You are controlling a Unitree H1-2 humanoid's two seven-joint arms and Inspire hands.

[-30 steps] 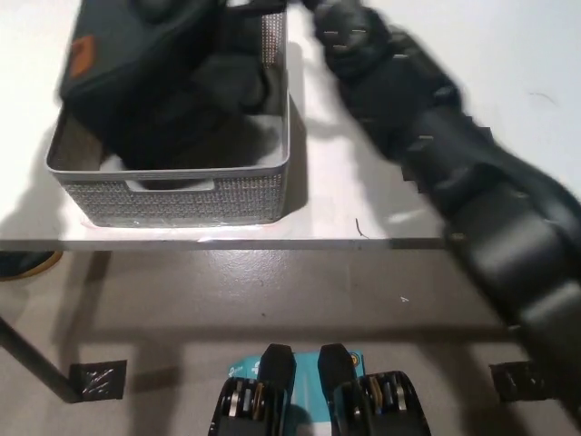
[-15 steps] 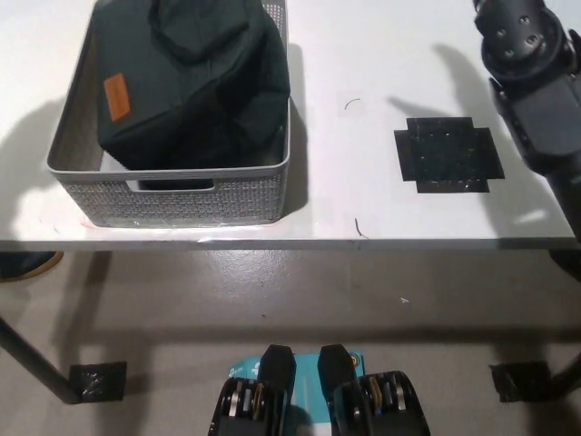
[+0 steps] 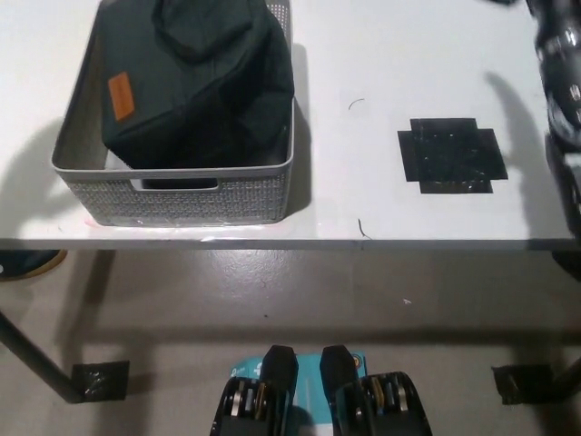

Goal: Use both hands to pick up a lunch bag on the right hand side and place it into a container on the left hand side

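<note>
Right arm (image 3: 563,100) withdrawn; lunch bag (image 3: 195,82) in container (image 3: 182,195).

Dark lunch bag (image 3: 195,86) sitting inside grey basket (image 3: 182,195) at table's (image 3: 363,54) left, orange tag (image 3: 118,95) facing up on its left side, top bulging above the rim. Black tape cross (image 3: 451,154) stuck on the tabletop well to the right of the basket, nothing on it. Black right arm (image 3: 563,100) cut by the right edge, above the table beside the tape; hand's state unreadable. Floor below, tape patch (image 3: 100,380) by a table leg.
</note>
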